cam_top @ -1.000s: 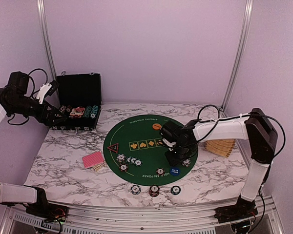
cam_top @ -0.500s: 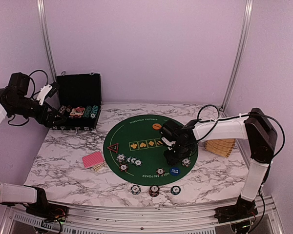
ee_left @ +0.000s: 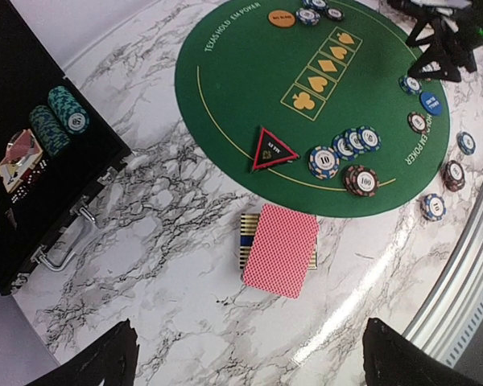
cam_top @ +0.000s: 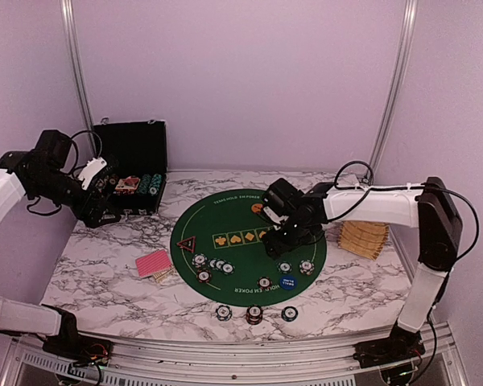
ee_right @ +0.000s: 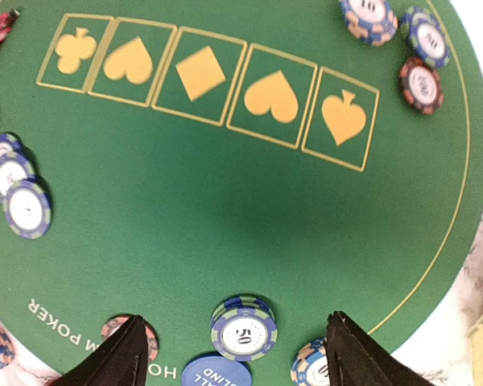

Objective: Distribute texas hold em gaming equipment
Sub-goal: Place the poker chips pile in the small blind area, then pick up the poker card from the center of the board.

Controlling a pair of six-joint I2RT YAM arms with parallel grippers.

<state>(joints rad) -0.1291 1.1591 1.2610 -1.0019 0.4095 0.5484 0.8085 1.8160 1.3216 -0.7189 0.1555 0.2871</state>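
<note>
Poker chips lie on the green mat (cam_top: 225,221): a group at its left front (cam_top: 209,265), a blue-green "50" stack (cam_top: 284,267) and another chip (cam_top: 307,267). Three chips (cam_top: 253,314) sit off the mat's front. The blue button (cam_top: 287,282), orange button (cam_top: 258,208), triangle marker (cam_top: 186,242) and red-backed cards (cam_top: 153,263) lie flat. My right gripper (cam_top: 280,239) is open and empty just above the "50" stack (ee_right: 244,327). My left gripper (cam_top: 106,201) is open and empty, high by the case; its wrist view shows the cards (ee_left: 280,249) below.
The black chip case (cam_top: 129,173) stands open at the back left with teal chip stacks (ee_left: 58,119) inside. A tan slatted wooden piece (cam_top: 364,237) lies right of the mat. The table's front rail (cam_top: 241,354) runs along the near edge.
My right gripper has risen and drawn back from the mat's right front, uncovering the "50" stack. My left arm has come down, toward the front of the case.
</note>
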